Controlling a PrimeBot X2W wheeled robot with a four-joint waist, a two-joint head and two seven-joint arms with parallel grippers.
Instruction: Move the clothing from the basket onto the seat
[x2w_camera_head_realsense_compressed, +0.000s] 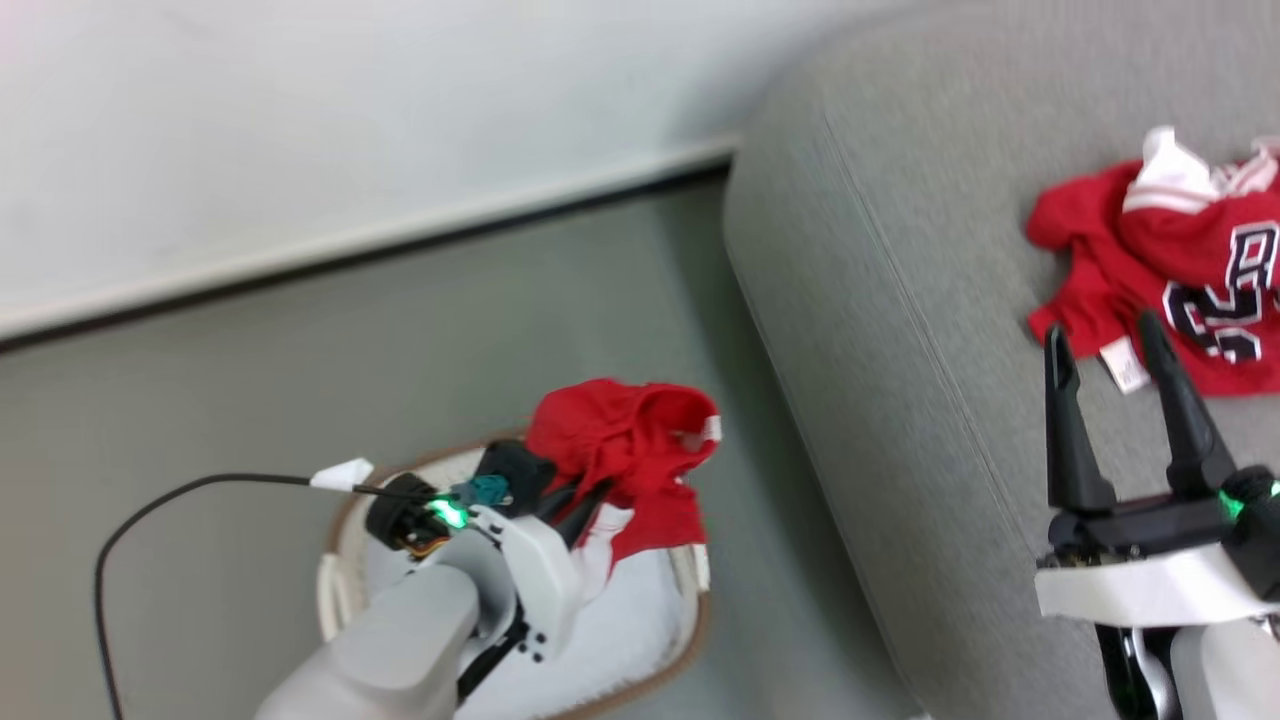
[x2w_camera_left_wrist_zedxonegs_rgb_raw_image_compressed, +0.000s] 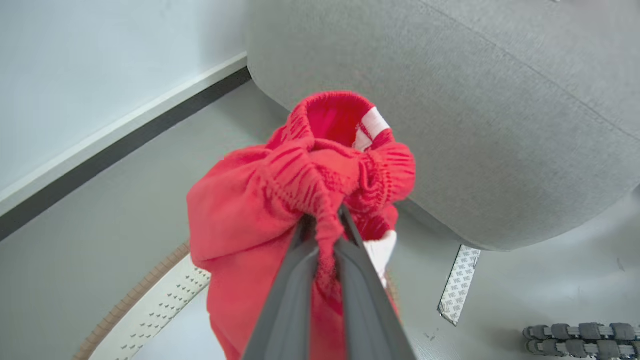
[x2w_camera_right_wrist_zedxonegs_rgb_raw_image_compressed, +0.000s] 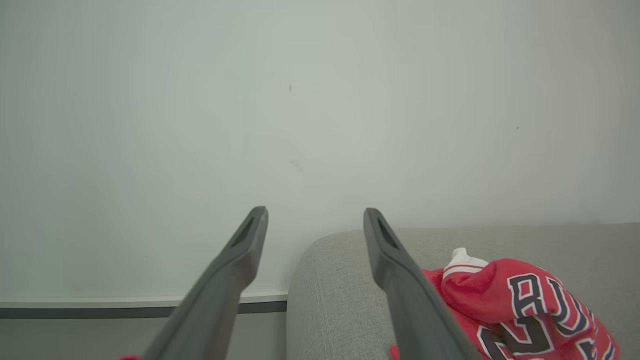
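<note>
**Red shorts (x2w_camera_left_wrist_zedxonegs_rgb_raw_image_compressed: 260, 200) on a thin pinch**

I'm holding the shorts in my left gripper (x2w_camera_left_wrist_zedxonegs_rgb_raw_image_compressed: 325, 216), jaws nearly shut on a waistband fold, above the basket (x2w_camera_left_wrist_zedxonegs_rgb_raw_image_compressed: 160, 300). That thin bite is risking a slip. My right gripper (x2w_camera_head_realsense_compressed: 1100, 335) is hanging wide open over the sofa (x2w_camera_head_realsense_compressed: 900, 300), where the jersey (x2w_camera_head_realsense_compressed: 1110, 260) is showing "BU" and "2"; the shorts' tag is unreadable.

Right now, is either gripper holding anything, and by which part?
The left gripper is shut on a red garment, pinching a bunched fold by its elastic waistband. The right gripper is open, holding nothing.
</note>
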